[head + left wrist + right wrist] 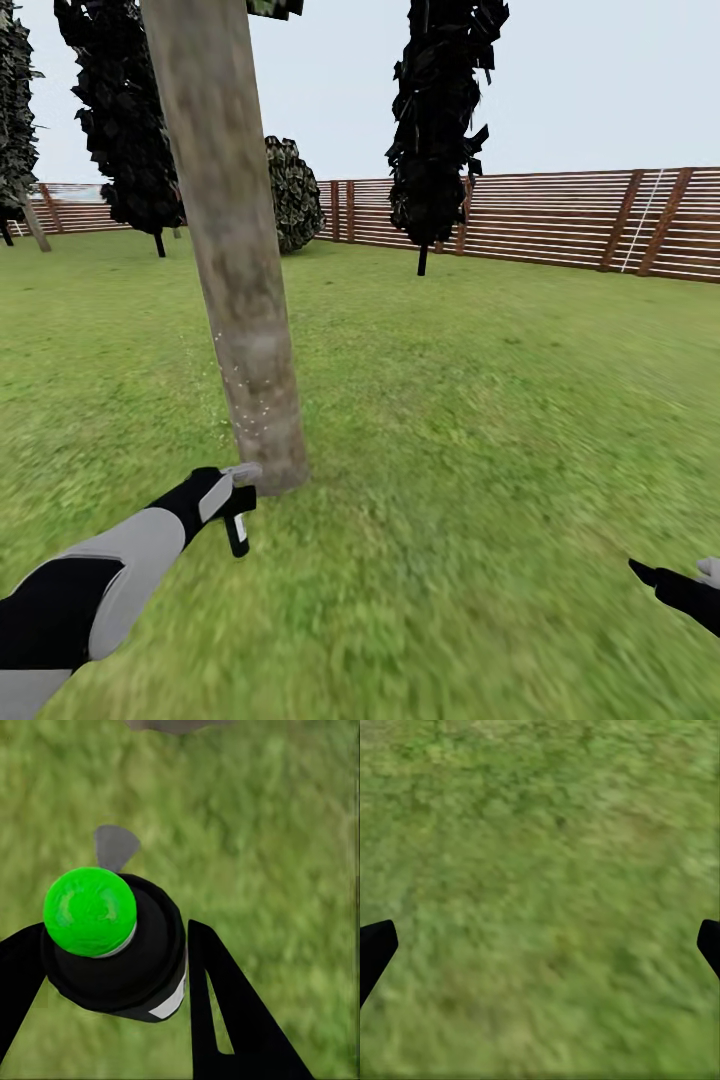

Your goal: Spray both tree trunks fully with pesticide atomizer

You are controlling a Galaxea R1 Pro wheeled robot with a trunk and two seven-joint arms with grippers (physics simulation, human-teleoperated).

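Note:
A thick pale grey-brown tree trunk (235, 260) rises just ahead on the lawn, leaning slightly. Fine whitish pesticide speckles (250, 410) dot its lower part. My left gripper (228, 492) is at the trunk's base, shut on the pesticide atomizer (238, 522), whose dark body hangs down and whose nozzle end touches or nearly touches the bark. In the left wrist view the atomizer (112, 945) is a black cylinder with a green cap, held between the black fingers (225, 1020). My right gripper (680, 580) sits low at the right edge, open over bare grass (540, 900).
Dark thin-trunked trees (435, 120) and a round bush (293, 195) stand farther back. A brown slatted fence (560, 220) rings the lawn. Open grass (480, 450) stretches to the right of the trunk.

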